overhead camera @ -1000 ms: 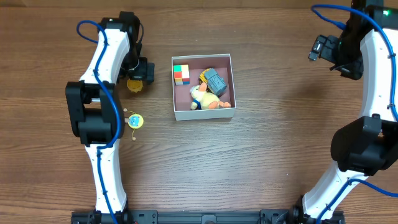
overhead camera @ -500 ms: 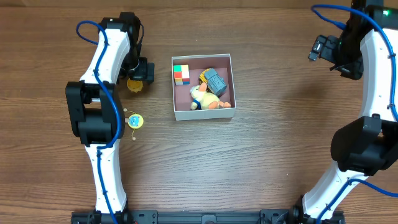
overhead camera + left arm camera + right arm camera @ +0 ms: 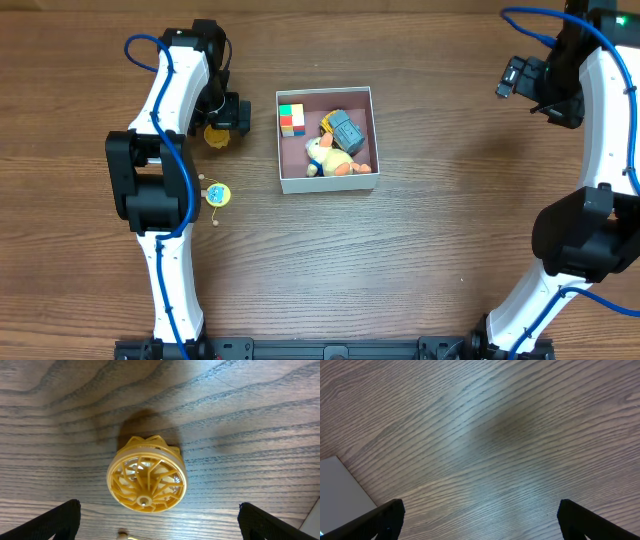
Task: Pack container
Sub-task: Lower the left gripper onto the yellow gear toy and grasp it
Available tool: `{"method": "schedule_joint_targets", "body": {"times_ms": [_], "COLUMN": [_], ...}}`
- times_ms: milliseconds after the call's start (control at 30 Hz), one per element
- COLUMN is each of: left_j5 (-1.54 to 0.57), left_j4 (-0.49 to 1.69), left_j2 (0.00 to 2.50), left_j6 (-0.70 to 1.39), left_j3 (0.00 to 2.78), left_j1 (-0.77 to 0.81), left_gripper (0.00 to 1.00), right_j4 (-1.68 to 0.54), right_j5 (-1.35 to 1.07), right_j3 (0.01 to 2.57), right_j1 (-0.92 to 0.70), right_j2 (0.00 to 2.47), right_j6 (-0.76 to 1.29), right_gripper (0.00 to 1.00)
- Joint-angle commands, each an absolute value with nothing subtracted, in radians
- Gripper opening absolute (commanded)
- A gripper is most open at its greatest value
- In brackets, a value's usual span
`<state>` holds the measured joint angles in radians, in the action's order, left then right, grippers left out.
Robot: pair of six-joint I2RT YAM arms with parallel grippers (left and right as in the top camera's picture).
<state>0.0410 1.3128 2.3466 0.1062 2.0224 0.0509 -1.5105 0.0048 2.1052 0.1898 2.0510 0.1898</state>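
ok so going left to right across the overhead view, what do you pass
yellow wheel toy → left wall of the container → multicoloured cube → grey toy → right arm. The blue-and-yellow disc lines up with the wheel, so it is left out.

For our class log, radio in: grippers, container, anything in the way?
Left gripper open, above yellow wheel toy. Right gripper open, over table. Container part-filled, wheel toy outside it. No obstruction seen.

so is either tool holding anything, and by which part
Nothing held. The left tool hangs open over the yellow wheel toy; right tool open above the table.
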Motion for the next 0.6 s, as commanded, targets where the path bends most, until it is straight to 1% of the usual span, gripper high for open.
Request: {"method": "schedule_joint_targets", "body": {"times_ms": [0, 400, 567], "left_j5": [0.026, 0.033, 0.037], "left_j4": [1.317, 1.303, 1.272], "left_j2": [2.363, 2.369, 2.369], "left_j6": [0.127, 0.12, 0.1], "left_j3": [2.03, 2.02, 1.973], "left_j1": [0.046, 0.044, 0.044], "left_gripper": [1.0, 1.0, 1.0], "right_j4": [-1.507, -1.507, -1.507], "right_j5": [0.006, 0.006, 0.006], "right_j3": [2.106, 2.106, 2.106], "right_j1": [0.191, 0.191, 0.191], "right_j2": [2.043, 2.043, 2.043], "right_j6": [0.19, 0.19, 0.19], "right_gripper": [1.0, 1.0, 1.0]}}
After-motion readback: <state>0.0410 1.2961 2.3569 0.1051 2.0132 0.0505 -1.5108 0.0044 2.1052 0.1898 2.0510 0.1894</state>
